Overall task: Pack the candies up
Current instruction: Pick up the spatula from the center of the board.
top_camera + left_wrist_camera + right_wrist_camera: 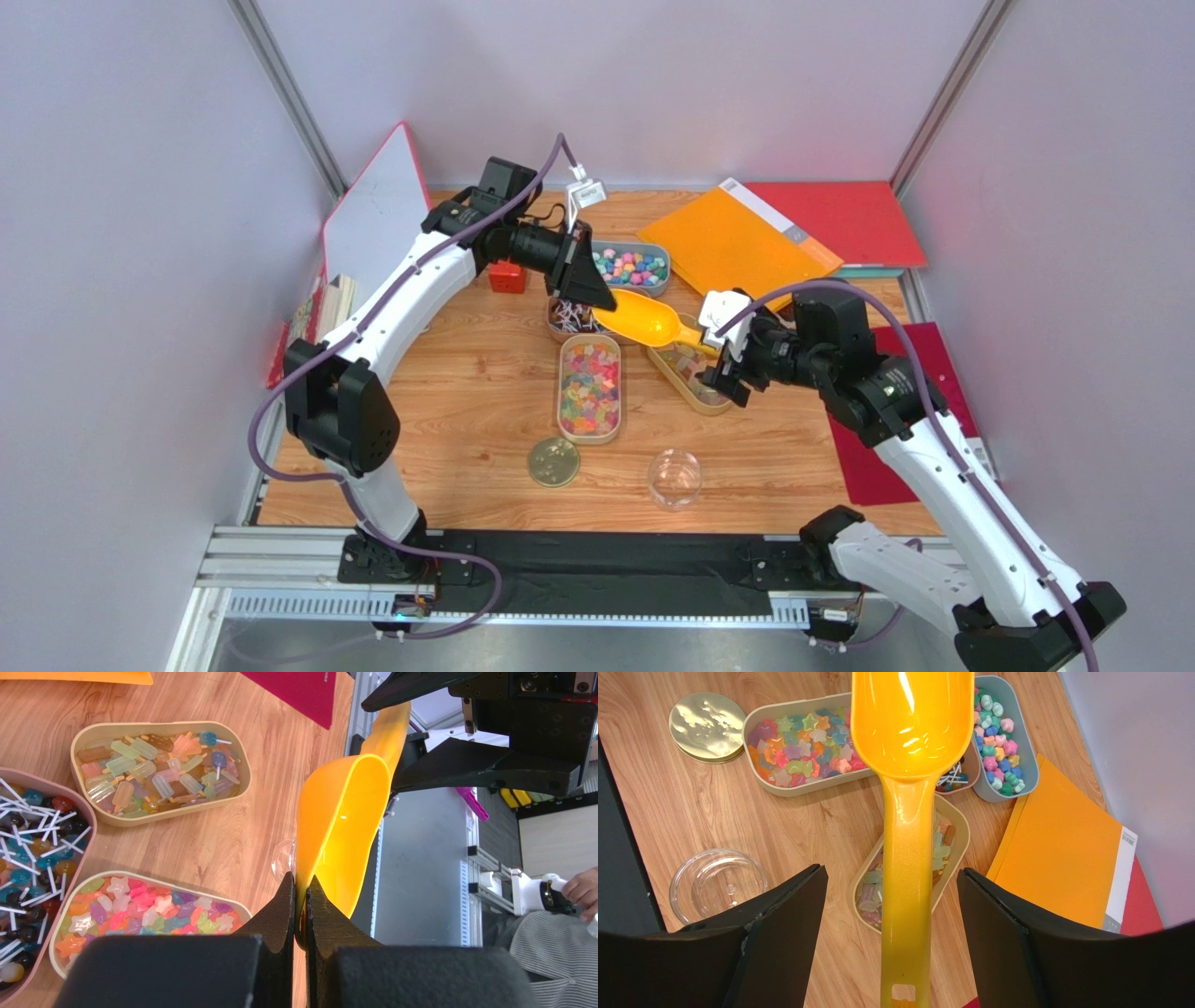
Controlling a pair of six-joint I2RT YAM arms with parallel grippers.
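Nearest: clear dish (675,478) and gold lid (553,461) on table (463,392). Right hand (892,875) spread wide, a finger on each side of the yellow scoop (911,728) handle, not touching it. Candies (591,385) lie in oval trays (175,817) under the scoop. Farther: left hand (300,885) clenched on the scoop's bowl rim.

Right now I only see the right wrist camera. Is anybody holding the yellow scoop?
Observer: Yes. The left gripper is shut on the rim of the scoop.
Operator: Is there anything red on the table that I can't see?
Observer: Yes, a red cube, just to that gripper's left.
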